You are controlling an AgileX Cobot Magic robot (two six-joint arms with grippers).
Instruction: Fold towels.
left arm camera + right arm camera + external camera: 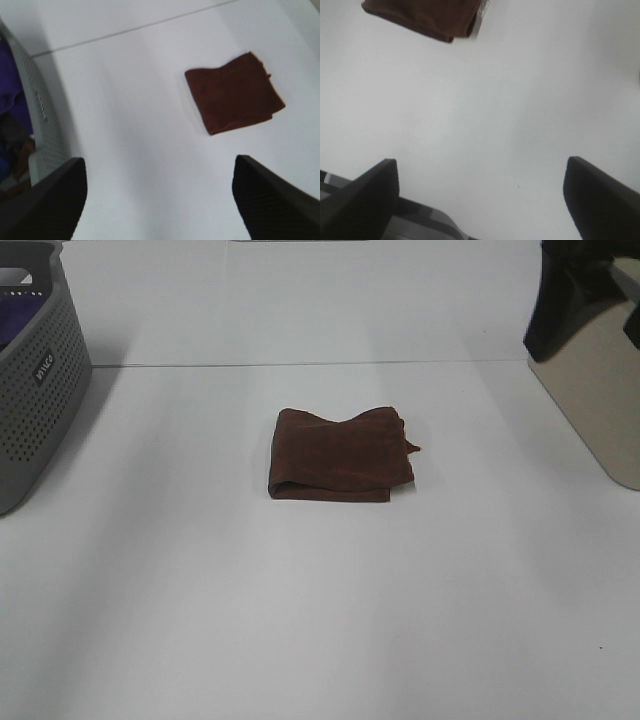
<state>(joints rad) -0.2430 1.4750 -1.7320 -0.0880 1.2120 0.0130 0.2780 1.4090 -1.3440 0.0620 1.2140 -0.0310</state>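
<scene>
Brown towel [340, 454]; purple cloth [11, 85] in basket [40, 370]

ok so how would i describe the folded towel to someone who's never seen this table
Start at the wide white table, with the grey perforated plastic laundry basket at its left edge. Near the table's middle, well right of the basket, lies a dark brown cloth towel folded into a rough square. It is the only loose dark item lying on the white surface.

Bare table [320, 620] surrounds the towel [340, 455]; basket [35, 380] far left.
</scene>
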